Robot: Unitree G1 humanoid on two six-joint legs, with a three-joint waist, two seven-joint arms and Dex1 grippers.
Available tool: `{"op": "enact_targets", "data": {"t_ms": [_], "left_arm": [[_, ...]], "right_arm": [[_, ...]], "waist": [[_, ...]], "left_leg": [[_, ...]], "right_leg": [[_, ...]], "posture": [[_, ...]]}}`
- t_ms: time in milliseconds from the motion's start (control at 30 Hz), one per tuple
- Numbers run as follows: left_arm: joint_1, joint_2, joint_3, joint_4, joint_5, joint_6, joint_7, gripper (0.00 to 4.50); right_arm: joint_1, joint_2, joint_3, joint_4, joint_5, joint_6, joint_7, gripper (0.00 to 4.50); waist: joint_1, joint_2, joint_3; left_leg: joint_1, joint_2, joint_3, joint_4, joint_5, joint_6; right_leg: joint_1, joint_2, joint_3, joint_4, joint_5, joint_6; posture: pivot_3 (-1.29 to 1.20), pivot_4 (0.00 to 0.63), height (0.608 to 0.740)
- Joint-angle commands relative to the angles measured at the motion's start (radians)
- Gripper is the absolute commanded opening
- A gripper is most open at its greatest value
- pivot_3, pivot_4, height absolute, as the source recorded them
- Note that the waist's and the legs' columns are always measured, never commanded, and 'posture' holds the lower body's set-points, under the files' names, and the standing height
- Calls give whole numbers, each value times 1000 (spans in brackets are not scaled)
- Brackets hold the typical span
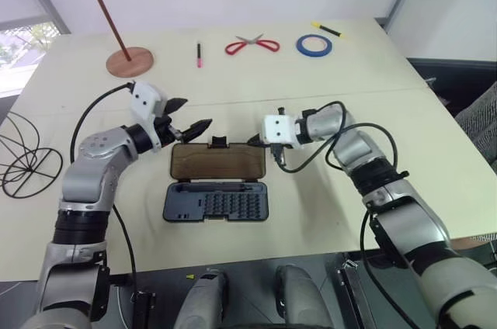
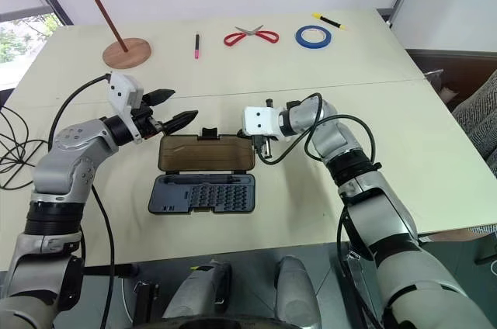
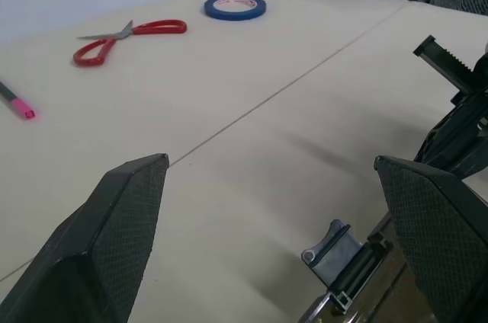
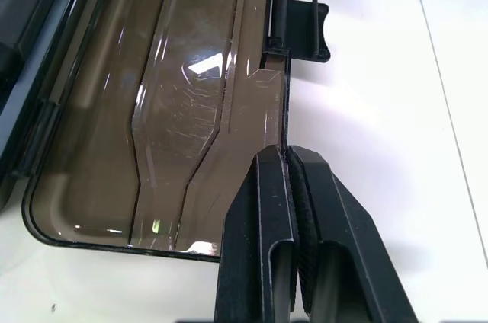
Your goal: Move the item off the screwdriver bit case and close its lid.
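Case (image 1: 216, 201) lies open on tabletop (image 1: 404, 123), brown lid (image 1: 218, 161) flat behind it, latch tab at far edge. Wire cage (image 1: 23, 157) sits off case at tabletop's left edge. Left gripper (image 1: 188, 116) spread wide, hovering above lid's left corner. Right gripper (image 4: 290, 157) closed, tips at lid's far edge.

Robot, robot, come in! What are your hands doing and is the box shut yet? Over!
Left gripper open, hovering by lid. Right gripper shut, tips at lid's far edge. Case open, lid flat. Wire cage off case, far left.
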Motion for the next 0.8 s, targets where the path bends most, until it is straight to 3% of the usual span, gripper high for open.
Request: {"op": "enact_targets", "data": {"t_ms": [33,633,733,800], "left_arm": [[-11,1,27,-30,-1,-29,11,4500],[7,-9,38,-60,-13,-16,42,4500],[13,-11,35,-68,-16,-10,41,4500],[17,-11,34,-73,-18,-7,39,4500]], "right_arm": [[-27,25,15,11,-21,-64,-44,44],[-44,25,16,110,-53,-100,-99,44],[-29,8,-2,82,-25,-41,-63,989],[-17,-3,-15,46,1,0,-39,2054]], "waist": [[-1,0,0],[0,0,0],[1,0,0],[1,0,0]], "left_leg": [[0,0,0,0,0,0],[0,0,0,0,0,0],[0,0,0,0,0,0],[0,0,0,0,0,0]], "right_leg": [[0,0,0,0,0,0],[0,0,0,0,0,0],[0,0,0,0,0,0],[0,0,0,0,0,0]], "posture": [[0,150,740],[0,150,740],[0,150,740],[0,150,740]]}}
